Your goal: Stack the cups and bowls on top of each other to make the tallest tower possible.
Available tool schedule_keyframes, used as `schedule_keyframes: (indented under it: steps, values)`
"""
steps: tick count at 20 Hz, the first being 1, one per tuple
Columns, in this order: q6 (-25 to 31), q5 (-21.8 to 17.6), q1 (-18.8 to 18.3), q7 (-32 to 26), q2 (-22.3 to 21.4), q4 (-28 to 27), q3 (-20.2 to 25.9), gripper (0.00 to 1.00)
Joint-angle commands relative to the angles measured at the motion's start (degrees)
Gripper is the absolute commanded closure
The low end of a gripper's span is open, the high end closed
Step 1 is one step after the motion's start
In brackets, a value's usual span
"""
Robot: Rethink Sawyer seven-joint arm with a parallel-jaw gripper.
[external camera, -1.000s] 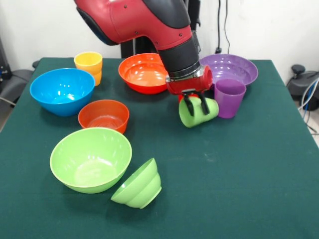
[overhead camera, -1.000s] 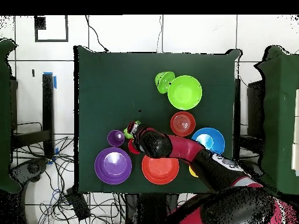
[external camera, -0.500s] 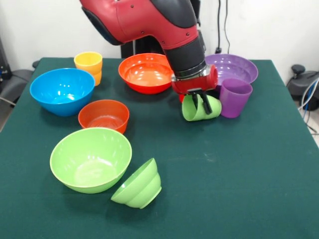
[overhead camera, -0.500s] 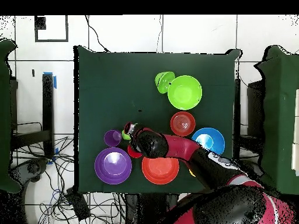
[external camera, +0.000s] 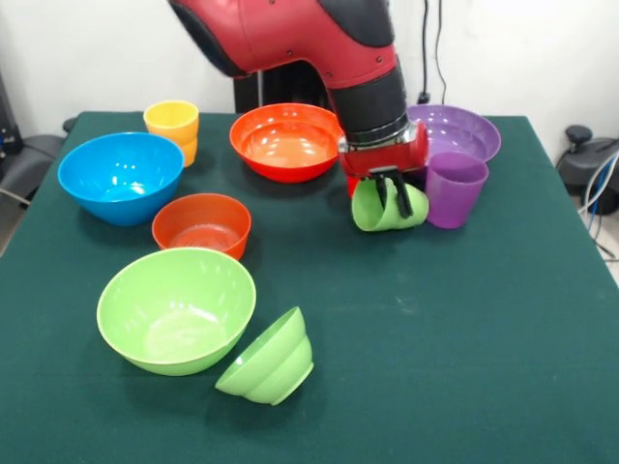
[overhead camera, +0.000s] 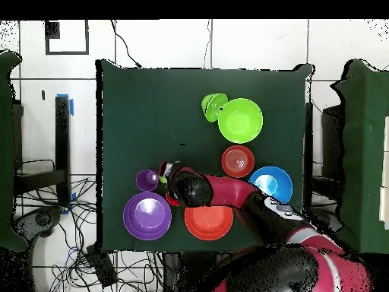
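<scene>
My gripper (external camera: 391,196) is shut on the light green cup (external camera: 372,211). It holds the cup tilted on its side, low over the table and close to the left of the upright purple cup (external camera: 454,189). In the overhead view the gripper (overhead camera: 168,174) is beside the purple cup (overhead camera: 147,180). The yellow cup (external camera: 172,128) stands at the far left. The red cup is hidden behind the gripper. The large bowls are blue (external camera: 121,176), orange (external camera: 282,141), purple (external camera: 447,129) and light green (external camera: 176,307). The small orange-red bowl (external camera: 201,223) sits upright. The small green bowl (external camera: 268,358) lies tipped on its side. No tower shows.
The green table cloth (external camera: 464,329) has open room at the front right in the front view. Cables hang on the wall behind the table. In the overhead view the arm (overhead camera: 228,192) covers the yellow cup.
In the front view, the gripper has nudged the green cup slightly right and back, close beside the purple cup. The purple cup has shifted slightly right. The bowls and other cups have not moved.
</scene>
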Motion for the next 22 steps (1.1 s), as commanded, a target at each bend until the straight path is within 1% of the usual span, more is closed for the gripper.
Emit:
schedule_keyframes:
  steps: [1,2,3,4,7,9,13,14,15,16,17,18,19,20,21,22]
  values:
    - [7.1,0.9,14.0,8.0,-11.7,-1.5,-17.0,1.00]
    - [8.1,0.9,16.2,8.2,-13.0,-1.8,-19.5,1.00]
    - [8.7,1.0,17.1,7.8,-13.4,-2.2,-20.4,1.00]
    - [10.9,1.0,18.7,7.1,-14.3,-3.2,-22.2,1.00]
    - [12.6,1.8,19.9,6.4,-15.5,-3.8,-23.2,1.00]
    - [14.0,1.5,20.8,5.3,-16.5,-4.7,-23.9,1.00]
    - [15.2,1.8,21.9,5.7,-17.4,-5.8,-24.8,1.00]
    - [15.4,1.8,22.5,5.9,-16.9,-6.8,-25.4,1.00]
    - [15.8,1.7,22.9,6.0,-17.4,-6.9,-25.8,1.00]
    - [15.8,1.7,23.9,6.7,-16.5,-8.1,-26.9,1.00]
    - [15.8,1.6,24.4,7.0,-17.0,-7.9,-27.4,1.00]
    - [15.7,1.5,25.7,7.7,-16.0,-9.2,-28.6,1.00]
    - [15.1,1.2,26.4,8.1,-16.2,-8.8,-29.4,1.00]
    - [14.7,1.1,27.9,8.8,-14.9,-10.1,-30.8,1.00]
    - [14.6,1.1,28.6,9.1,-15.1,-10.0,-31.5,1.00]
    - [14.0,1.2,30.1,9.8,-13.5,-11.3,-32.9,1.00]
